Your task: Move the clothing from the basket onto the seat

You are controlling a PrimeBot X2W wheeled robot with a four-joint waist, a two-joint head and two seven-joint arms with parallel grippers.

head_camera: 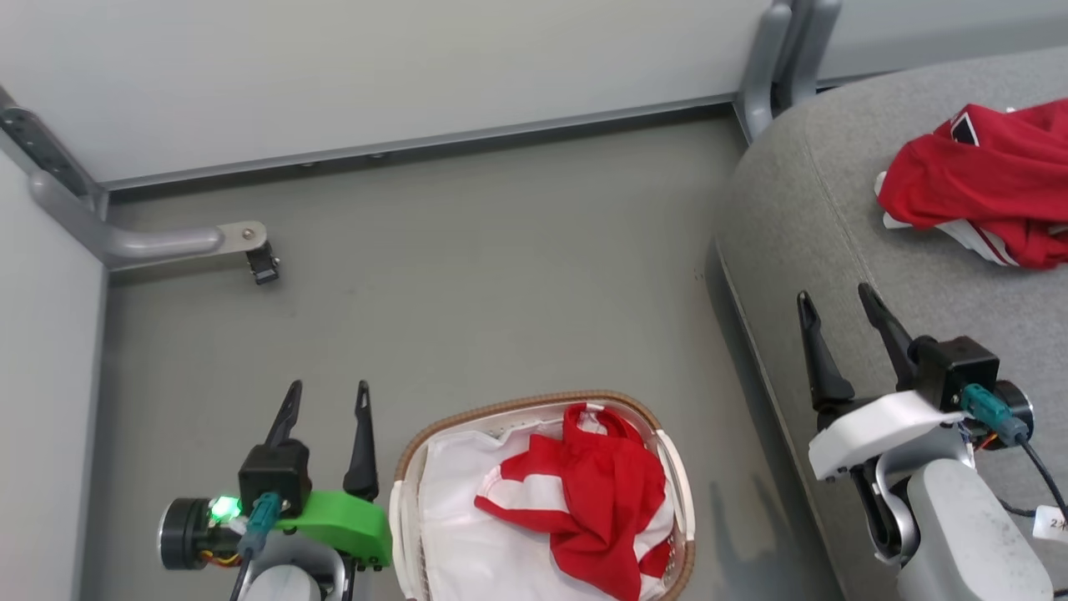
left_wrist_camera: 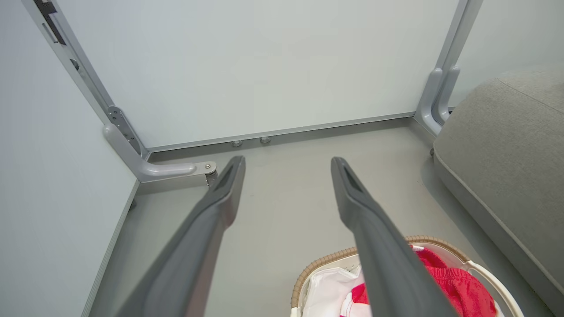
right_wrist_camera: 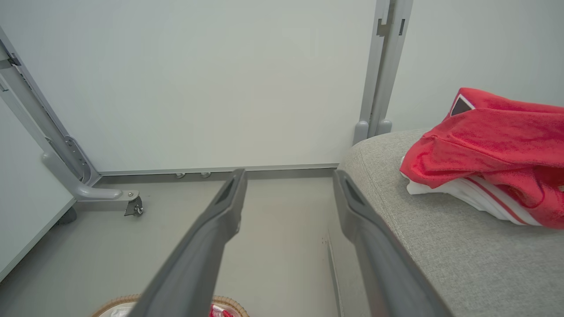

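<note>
Left gripper and right gripper gape empty; the red garment in the basket looks light, floppy: pinch its twelve-o'clock bunch.

grey floor, pale wall panels (castor foot at left)

Crumpled red garment in the basket; second red garment on the seat.
</note>
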